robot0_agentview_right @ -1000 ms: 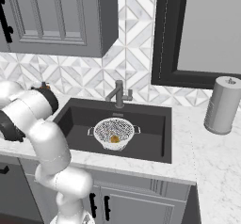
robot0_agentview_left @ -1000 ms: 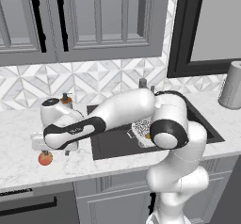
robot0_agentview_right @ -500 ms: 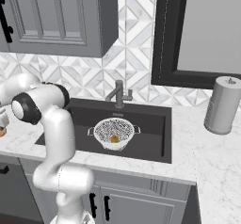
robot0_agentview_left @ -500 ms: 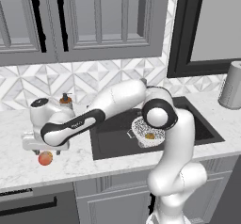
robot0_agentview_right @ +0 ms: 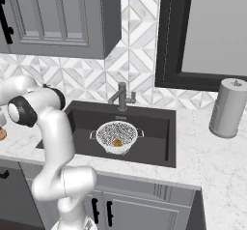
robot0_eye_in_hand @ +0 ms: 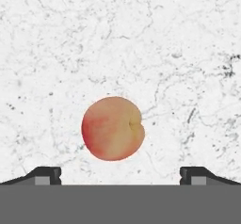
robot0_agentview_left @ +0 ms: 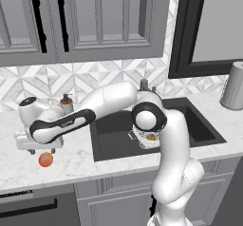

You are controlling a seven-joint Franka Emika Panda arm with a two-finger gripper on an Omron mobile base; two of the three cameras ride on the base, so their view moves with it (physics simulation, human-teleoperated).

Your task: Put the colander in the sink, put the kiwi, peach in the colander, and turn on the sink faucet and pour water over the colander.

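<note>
Your gripper point(robot0_agentview_left: 40, 150) hangs over the peach point(robot0_eye_in_hand: 113, 128), jaws spread wide, nothing held. Kiwi point(robot0_agentview_right: 116, 142) sits in the colander point(robot0_agentview_right: 117, 136).

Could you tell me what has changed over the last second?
The arm swung further left, away from the sink, carrying the open gripper over the peach on the counter. Nothing was gripped or released. The peach, the colander and the kiwi inside it stayed put.
</note>
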